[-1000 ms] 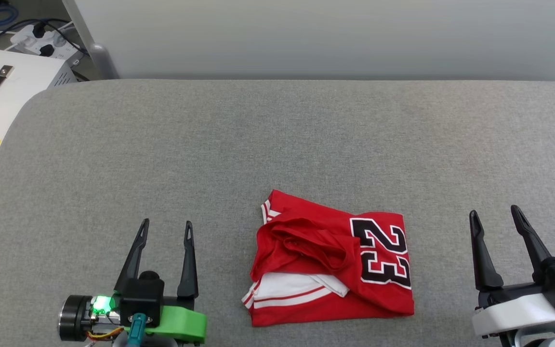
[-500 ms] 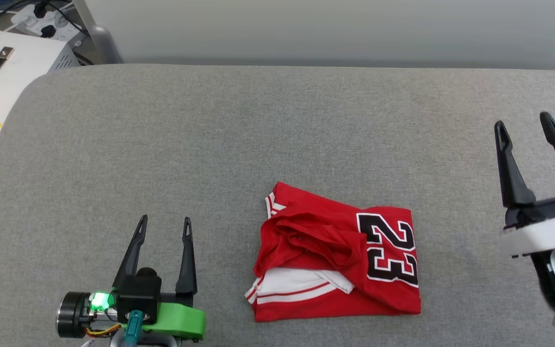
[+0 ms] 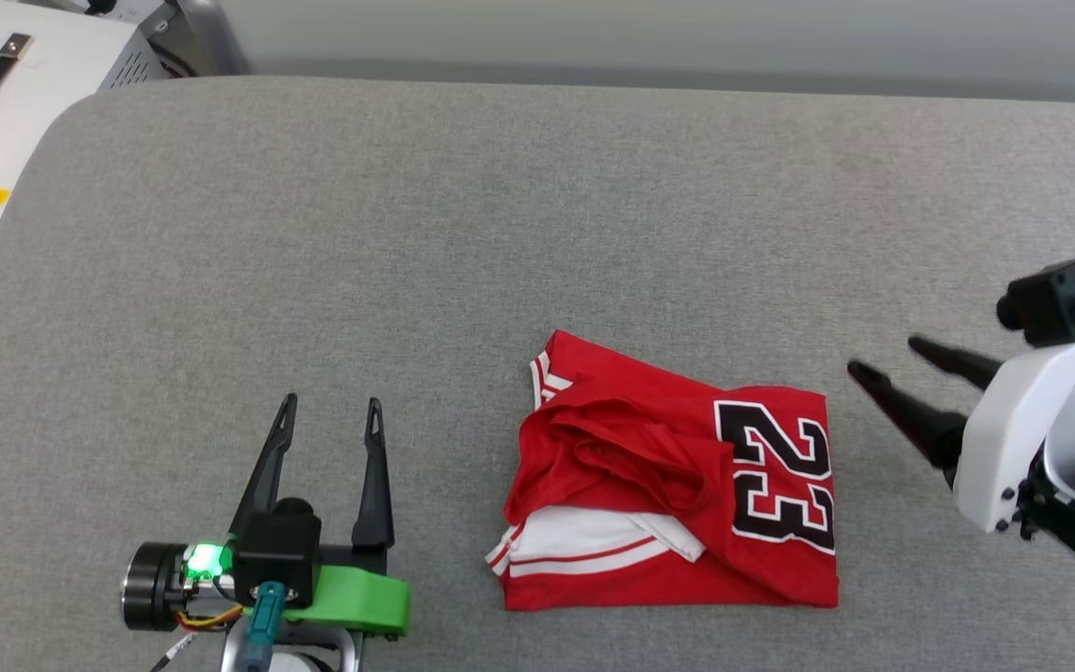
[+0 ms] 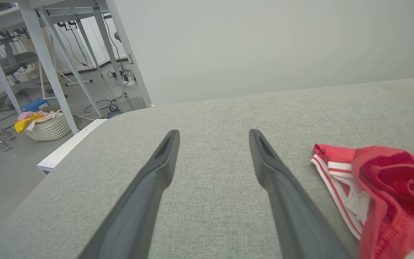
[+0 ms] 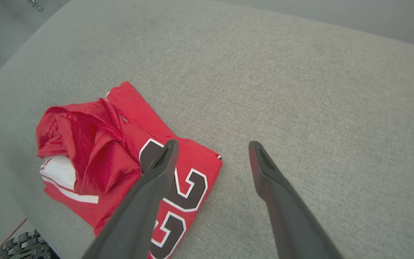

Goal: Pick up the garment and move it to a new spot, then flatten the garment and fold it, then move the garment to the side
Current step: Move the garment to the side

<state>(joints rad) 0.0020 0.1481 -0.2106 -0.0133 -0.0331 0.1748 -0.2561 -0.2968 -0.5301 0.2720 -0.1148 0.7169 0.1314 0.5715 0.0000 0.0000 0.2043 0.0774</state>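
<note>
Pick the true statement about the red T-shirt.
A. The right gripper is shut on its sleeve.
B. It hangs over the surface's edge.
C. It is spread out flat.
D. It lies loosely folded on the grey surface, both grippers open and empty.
D: the red T-shirt lies bunched and folded on the grey padded surface, between the left gripper and the right gripper, whose jaws are open and hold nothing.

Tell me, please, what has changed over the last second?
The right gripper moved from the lower right and swung to point leftward, toward the numbered edge of the bright red, white-sleeved T-shirt. The head view itself shifted too. The open left gripper and the shirt stayed put on the grey fabric-covered table; nothing was grasped.
</note>
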